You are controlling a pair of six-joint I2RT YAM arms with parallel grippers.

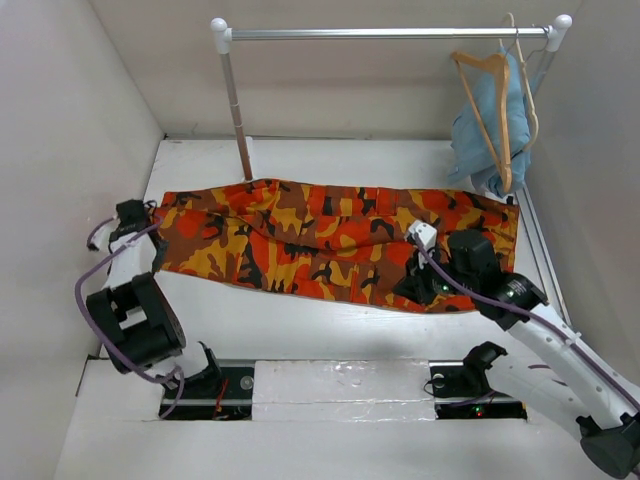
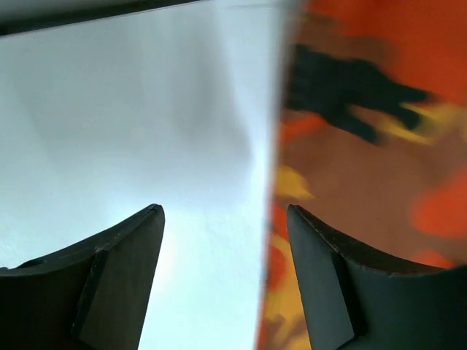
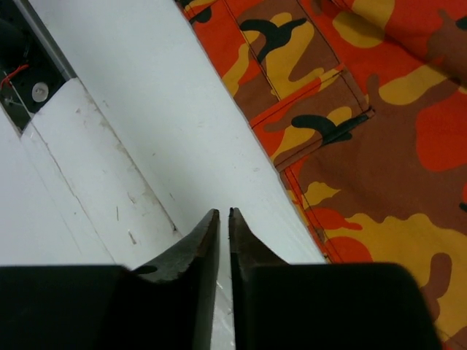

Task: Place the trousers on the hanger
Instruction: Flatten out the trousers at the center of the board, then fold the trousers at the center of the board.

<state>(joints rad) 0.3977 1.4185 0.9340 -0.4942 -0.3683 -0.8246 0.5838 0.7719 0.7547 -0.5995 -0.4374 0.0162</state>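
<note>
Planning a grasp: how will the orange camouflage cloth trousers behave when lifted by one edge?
Probably floppy: the orange camouflage cloth trousers lie flat and creased, so they would likely sag. They are long, so the far end may drag.

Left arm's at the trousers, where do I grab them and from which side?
Best bet: pinch the left-end edge of the trousers, coming in from the left. They lie flat, so only an edge offers a bite, and the open left gripper straddles it.

We find the trousers (image 2: 365, 146) blurred and cut off in the left wrist view, and the right arm (image 1: 478, 262) hides their near hem by the right edge of the desk (image 1: 340, 330).
</note>
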